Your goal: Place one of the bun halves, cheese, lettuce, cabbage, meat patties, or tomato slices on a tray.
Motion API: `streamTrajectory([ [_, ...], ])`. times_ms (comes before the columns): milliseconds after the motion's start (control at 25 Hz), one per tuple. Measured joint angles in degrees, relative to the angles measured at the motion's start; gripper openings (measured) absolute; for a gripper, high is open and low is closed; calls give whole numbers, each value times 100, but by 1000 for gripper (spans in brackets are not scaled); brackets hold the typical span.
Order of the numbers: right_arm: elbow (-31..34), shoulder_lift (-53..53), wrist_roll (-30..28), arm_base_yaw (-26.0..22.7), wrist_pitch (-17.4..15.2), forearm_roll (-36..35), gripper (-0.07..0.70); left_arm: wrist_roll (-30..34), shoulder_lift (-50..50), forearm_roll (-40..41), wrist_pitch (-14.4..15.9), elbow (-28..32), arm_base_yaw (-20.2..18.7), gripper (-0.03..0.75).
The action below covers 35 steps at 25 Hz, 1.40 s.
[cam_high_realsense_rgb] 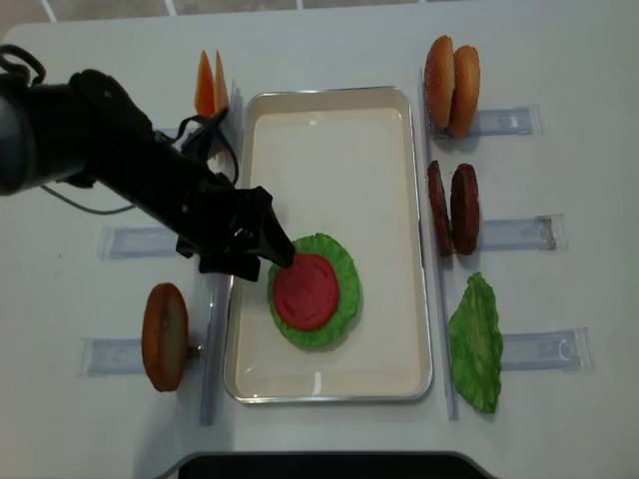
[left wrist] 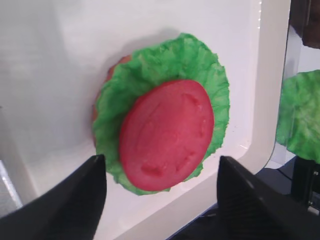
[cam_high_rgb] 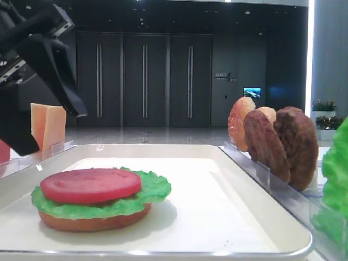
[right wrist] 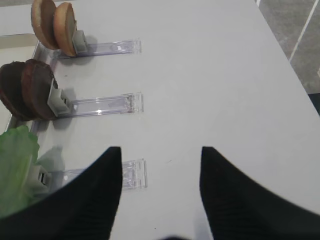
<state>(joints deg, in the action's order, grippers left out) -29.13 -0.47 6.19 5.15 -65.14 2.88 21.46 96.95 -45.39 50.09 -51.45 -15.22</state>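
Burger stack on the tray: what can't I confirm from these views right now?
- Tan bun half beneath the ruffled green lettuce: only its edge shows; overhead, lettuce and the flat red tomato slice cover it.
- Left gripper: finger bases cut off by the wrist view's bottom edge.
- Right gripper: absent from both exterior views.

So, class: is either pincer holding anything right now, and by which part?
Nothing is held. The left pincer stands open above the flat red tomato slice; the right pincer is open over bare table.

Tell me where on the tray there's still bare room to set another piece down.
The far half of the tray, between the cheese side and the bun halves side, is bare. The near end is crowded: tomato slice on lettuce, with the open left gripper above.
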Motion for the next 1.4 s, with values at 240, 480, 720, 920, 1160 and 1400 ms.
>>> streamTrajectory([
  [240,0,0,0,0,0,0,345,-894,-479,1216,604,-1014,0,524],
  [480,0,0,0,0,0,0,345,-1859,-550,3255,1750,-2146,0,524],
  [720,0,0,0,0,0,0,345,-2038,-586,4055,1951,-2449,628,486],
  [920,0,0,0,0,0,0,345,-1865,-594,4275,1956,-2450,1503,475],
  [1160,0,0,0,0,0,0,345,-1806,-837,4468,1961,-2450,1944,474],
  [1400,0,0,0,0,0,0,345,-1695,-1851,4430,1961,-1788,1944,464],
])
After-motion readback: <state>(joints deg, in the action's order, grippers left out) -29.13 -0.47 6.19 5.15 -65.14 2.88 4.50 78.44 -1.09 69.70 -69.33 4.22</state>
